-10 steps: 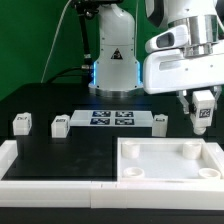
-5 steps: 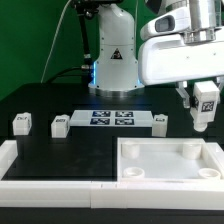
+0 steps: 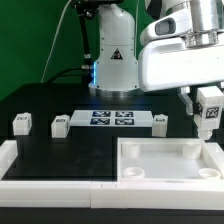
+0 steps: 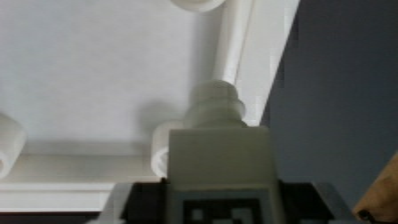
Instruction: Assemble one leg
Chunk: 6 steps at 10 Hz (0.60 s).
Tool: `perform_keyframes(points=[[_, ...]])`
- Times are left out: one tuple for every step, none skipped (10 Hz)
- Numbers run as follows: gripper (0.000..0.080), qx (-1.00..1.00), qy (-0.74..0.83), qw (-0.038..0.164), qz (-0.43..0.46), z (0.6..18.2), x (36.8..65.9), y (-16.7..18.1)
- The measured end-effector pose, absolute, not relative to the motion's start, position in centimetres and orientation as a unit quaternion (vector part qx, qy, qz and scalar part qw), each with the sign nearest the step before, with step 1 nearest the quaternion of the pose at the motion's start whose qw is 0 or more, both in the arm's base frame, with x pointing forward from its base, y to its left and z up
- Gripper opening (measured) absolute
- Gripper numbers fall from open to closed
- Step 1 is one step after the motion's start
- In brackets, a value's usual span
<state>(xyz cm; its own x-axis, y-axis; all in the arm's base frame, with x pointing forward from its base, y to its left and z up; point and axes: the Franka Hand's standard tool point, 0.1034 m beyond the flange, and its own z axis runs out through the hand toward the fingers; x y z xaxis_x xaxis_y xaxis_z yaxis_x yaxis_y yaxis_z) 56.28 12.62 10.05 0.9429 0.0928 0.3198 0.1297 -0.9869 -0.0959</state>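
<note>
My gripper (image 3: pixel 208 118) is shut on a leg (image 3: pixel 209 112), a small white block with a black-and-white tag, and holds it upright above the far right corner of the large white tray-like panel (image 3: pixel 170 180). In the wrist view the held leg (image 4: pixel 217 140) fills the middle, its threaded tip over the panel's rim (image 4: pixel 240 60). Three more legs stand on the black table: one (image 3: pixel 21 123) at the exterior view's far left, one (image 3: pixel 59 126) beside it, one (image 3: pixel 159 122) right of the marker board.
The marker board (image 3: pixel 111 119) lies flat at the table's middle back. A white raised frame (image 3: pixel 20 170) borders the table at the front and left. The robot base (image 3: pixel 113 60) stands behind the marker board.
My gripper has moved toward the exterior view's right with the leg, from near the panel's far rim to above its far right corner. The other legs have not moved.
</note>
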Motion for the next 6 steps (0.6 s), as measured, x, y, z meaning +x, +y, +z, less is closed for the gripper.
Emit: perform_keyframes(points=[[0.0288, -0.983, -0.075, 0.053, -0.158, 9.8, 56.4, 12.1], [0.0288, -0.983, -0.085, 0.052, -0.157, 9.7, 56.9, 12.1], [0.0288, -0.983, -0.104, 0.052, -0.140, 9.3, 57.6, 12.6], [0.0288, -0.980, -0.125, 0.049, -0.144, 9.1, 58.5, 12.5], [0.0288, -0.977, -0.136, 0.046, -0.156, 8.7, 58.9, 12.2], [0.0288, -0.977, -0.136, 0.047, -0.155, 8.7, 58.8, 12.4]])
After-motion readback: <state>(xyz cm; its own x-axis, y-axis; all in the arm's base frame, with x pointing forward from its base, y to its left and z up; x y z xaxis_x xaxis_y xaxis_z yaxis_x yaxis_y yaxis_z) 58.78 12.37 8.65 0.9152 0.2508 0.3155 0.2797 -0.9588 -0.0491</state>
